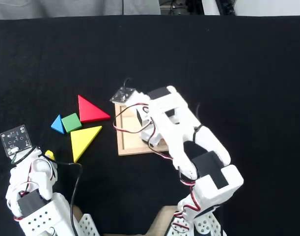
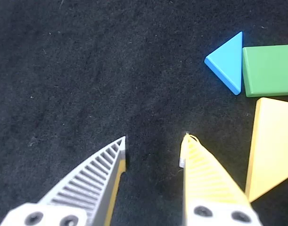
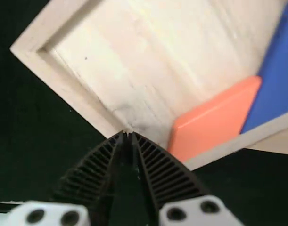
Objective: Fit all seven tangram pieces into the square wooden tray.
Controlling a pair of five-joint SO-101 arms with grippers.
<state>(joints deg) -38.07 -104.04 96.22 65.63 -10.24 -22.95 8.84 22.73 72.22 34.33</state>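
The left gripper (image 2: 153,146) is hovering, fingers (image 2: 207,179) spread, beside the yellow triangle (image 2: 271,150): probably light, stiff and slick, best pinched across its edges. The right gripper (image 3: 128,136) is pressing its fingers together above the tray (image 3: 54,66).

The tray (image 3: 134,56) is pale bare-grained wood, the orange piece (image 3: 214,117) smooth and matt, the black cloth (image 2: 63,70) fuzzy.

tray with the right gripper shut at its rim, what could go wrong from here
1. The shut right gripper sits at the rim of the tray. A push forward could shove the tray and shift the orange piece inside.
2. The blue triangle lies right beside the green square. If the open left gripper grabs one, it may drag the other.
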